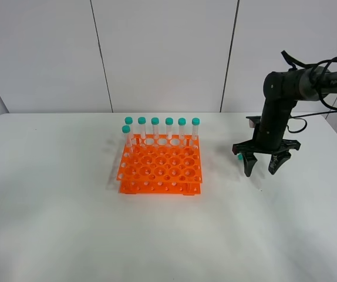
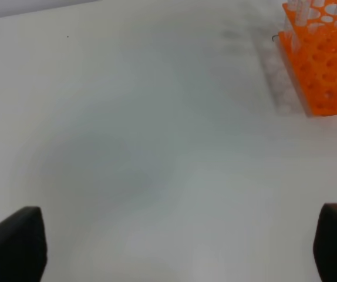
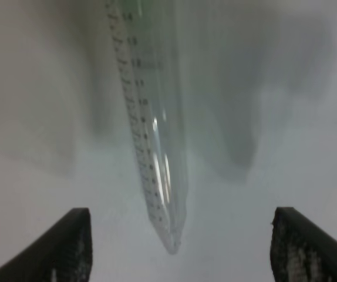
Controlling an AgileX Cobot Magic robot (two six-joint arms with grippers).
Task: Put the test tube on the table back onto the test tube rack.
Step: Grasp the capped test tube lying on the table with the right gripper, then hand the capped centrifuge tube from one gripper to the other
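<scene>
Right gripper (image 1: 260, 172) is hanging fingers-down over the table (image 1: 68, 235), right of centre in the high view, right arm (image 1: 277, 100) coming in from the upper right. Jaws are standing well apart and gripping nothing. In the right wrist view the test tube (image 3: 154, 147) is lying flat on the white top between the two dark fingers (image 3: 74, 247), clear gaps on both sides, nothing touching it. Pointed tip is facing the camera, printed scale marks are running down its side, and the cap end is blurring out to a green tint. In the high view only its teal cap (image 1: 239, 157) is showing, just left of the gripper; the clear body is too faint to make out there.

Test tube rack (image 1: 159, 170) is sitting at frame centre, well apart from the tube and left of it. Racked tubes (image 1: 155, 126) are standing upright: six along the back row, one more in the next row at the left end. Other holes are showing open.

Left gripper (image 2: 177, 241) is out of the high view. Its wrist view is showing both tips spread wide over bare table, holding nothing, with a corner of the rack near.
</scene>
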